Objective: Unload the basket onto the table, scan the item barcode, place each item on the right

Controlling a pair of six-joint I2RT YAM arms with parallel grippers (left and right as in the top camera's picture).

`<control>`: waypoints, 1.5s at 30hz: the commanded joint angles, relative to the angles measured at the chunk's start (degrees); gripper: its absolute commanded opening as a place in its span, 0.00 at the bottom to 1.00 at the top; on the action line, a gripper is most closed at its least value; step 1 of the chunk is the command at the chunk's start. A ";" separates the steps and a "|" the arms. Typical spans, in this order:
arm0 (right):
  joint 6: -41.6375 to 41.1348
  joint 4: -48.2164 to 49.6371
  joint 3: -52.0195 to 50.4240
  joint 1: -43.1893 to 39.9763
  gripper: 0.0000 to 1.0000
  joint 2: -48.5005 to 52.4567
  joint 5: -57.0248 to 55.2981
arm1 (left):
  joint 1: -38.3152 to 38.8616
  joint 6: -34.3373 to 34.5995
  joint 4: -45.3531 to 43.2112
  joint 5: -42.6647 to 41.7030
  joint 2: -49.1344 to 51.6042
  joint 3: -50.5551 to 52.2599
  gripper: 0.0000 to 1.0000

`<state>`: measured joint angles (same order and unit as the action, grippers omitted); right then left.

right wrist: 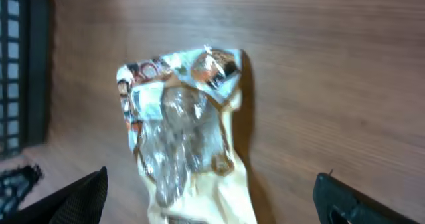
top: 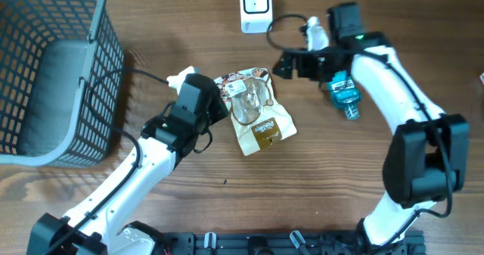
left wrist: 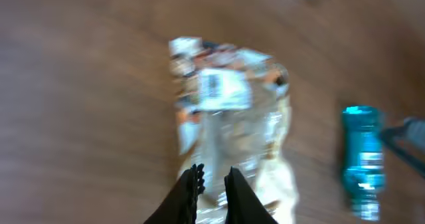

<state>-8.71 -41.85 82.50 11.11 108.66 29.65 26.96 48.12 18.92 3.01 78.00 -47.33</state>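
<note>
My left hand (left wrist: 212, 177), fingers nearly pressed together, hovers over the left edge of the snack pouch (top: 255, 113), which lies flat on the counter (top: 166, 20). Right hand (top: 281, 64) spread wide, near its upper right corner.

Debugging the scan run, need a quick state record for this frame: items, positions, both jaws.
item: snack bag, lying at centre
scanner: white unit, far edge, beyond bag
left gripper: jaws nearly closed, hovering over bag's left edge
right gripper: jaws wide open, empty, beside blue bottle
basket: far left, apart from bag
</note>
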 commanded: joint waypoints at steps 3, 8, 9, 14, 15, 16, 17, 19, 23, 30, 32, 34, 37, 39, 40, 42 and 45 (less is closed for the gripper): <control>-6.47 9.84 -10.49 1.70 1.00 3.54 2.60 | -0.94 6.49 6.27 4.83 1.84 -0.42 0.13; -8.04 19.54 -15.85 3.21 1.00 8.66 11.37 | -0.98 15.61 5.64 3.21 8.83 -0.42 0.12; -8.11 20.17 -15.85 3.72 1.00 9.46 11.37 | -0.98 15.58 4.85 2.01 9.99 -0.42 0.11; -12.37 22.95 -15.85 7.08 1.00 15.08 12.04 | -0.98 15.61 -2.62 -4.96 17.55 -0.42 0.08; -12.39 23.06 -15.85 7.37 1.00 15.10 13.40 | -0.96 15.61 -3.17 -4.98 18.43 -0.42 0.08; -12.37 23.39 -15.85 7.58 0.96 15.10 15.45 | -0.98 15.85 -4.22 -6.12 19.69 -0.42 0.08; -12.44 23.34 -15.85 7.67 0.93 15.10 15.96 | -0.96 15.85 -4.61 -6.43 20.09 -0.42 0.08; -12.44 22.99 -15.85 7.69 0.84 15.10 15.91 | -0.98 16.74 -4.59 -6.38 20.28 -0.42 0.06; -13.18 22.99 -15.82 7.74 0.44 15.10 17.64 | -0.92 16.90 -4.79 -6.21 20.72 -0.42 0.04; -13.79 19.21 -13.18 7.56 0.23 7.43 9.29 | -0.94 13.73 -4.57 -9.44 19.02 -1.25 0.04; -11.93 11.80 -10.84 7.56 0.22 -2.64 -8.72 | -0.98 9.07 -3.02 -9.35 14.88 -2.38 0.05; -10.56 7.63 -9.14 7.69 0.17 -9.07 -20.39 | -0.98 8.63 -2.19 -8.15 12.46 -2.45 0.08; -9.03 1.86 -7.15 7.85 0.15 -17.27 -38.10 | -0.98 8.61 -1.92 -6.78 11.52 -2.45 0.09; -8.83 -0.35 -7.15 8.00 0.11 -19.06 -47.56 | -0.98 8.63 -1.92 -6.56 11.52 -2.45 0.09; -9.20 -1.57 -7.21 8.46 0.09 -18.84 -51.84 | -0.98 8.66 -1.95 -6.05 11.52 -2.47 0.09; -9.42 -3.26 -7.23 10.47 0.08 -15.69 -57.29 | -0.98 8.63 -1.75 -5.05 11.52 -2.45 0.09; -9.53 -2.99 -7.23 14.53 0.15 -9.81 -56.83 | -0.98 7.91 -0.79 -5.09 11.52 -2.45 0.12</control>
<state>-18.55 -44.86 74.96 22.55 94.02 -23.16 26.20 57.63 17.30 -3.27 90.08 -49.06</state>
